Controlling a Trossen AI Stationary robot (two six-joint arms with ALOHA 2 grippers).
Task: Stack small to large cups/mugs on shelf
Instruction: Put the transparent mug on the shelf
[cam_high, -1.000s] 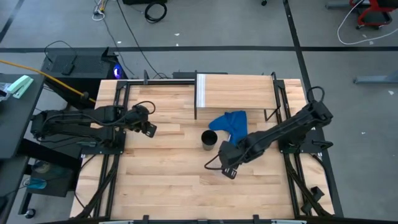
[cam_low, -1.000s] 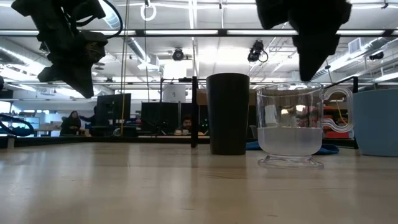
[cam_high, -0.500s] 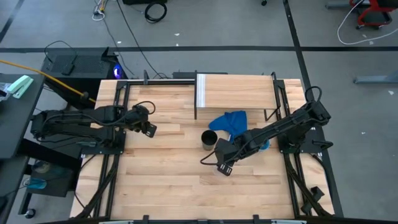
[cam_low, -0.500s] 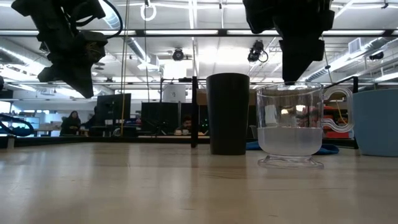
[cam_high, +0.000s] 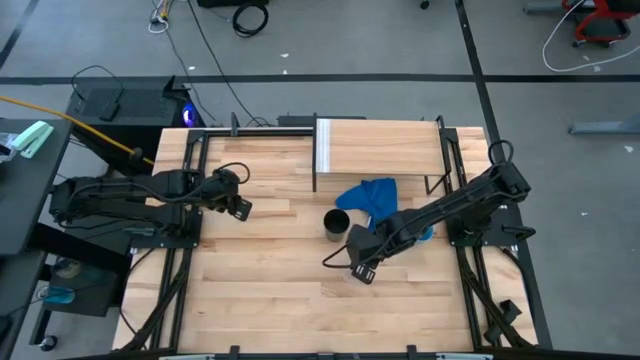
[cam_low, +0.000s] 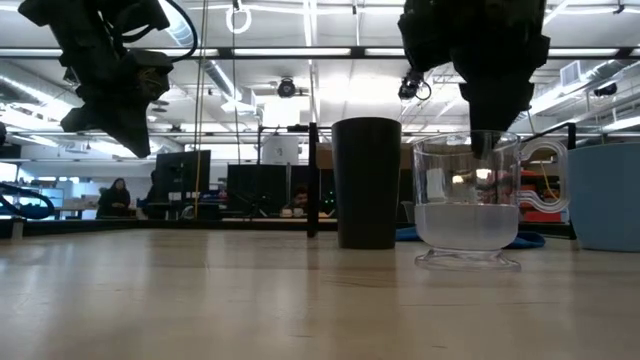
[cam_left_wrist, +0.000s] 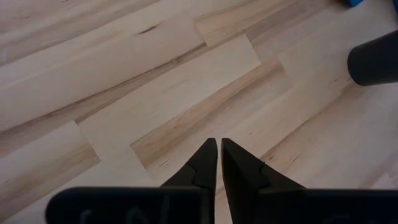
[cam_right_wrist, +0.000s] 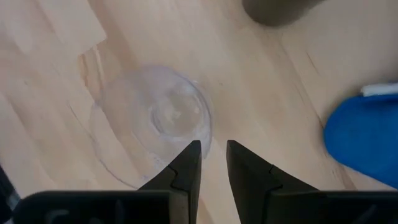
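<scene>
The table (cam_high: 260, 290) is made of wood planks. The shelf (cam_high: 380, 148) sits at its far edge with nothing on top. A blue cloth (cam_high: 368, 195) lies in front of the shelf. The black cup (cam_low: 366, 182) stands by the cloth. The glass (cam_right_wrist: 152, 121) stands near the black cup. The blue cup (cam_low: 607, 195) is off to one side. The right gripper (cam_right_wrist: 213, 163) hangs over the glass rim, fingers a little apart, holding nothing. The left gripper (cam_left_wrist: 219, 160) waits above bare wood, fingers almost together.
</scene>
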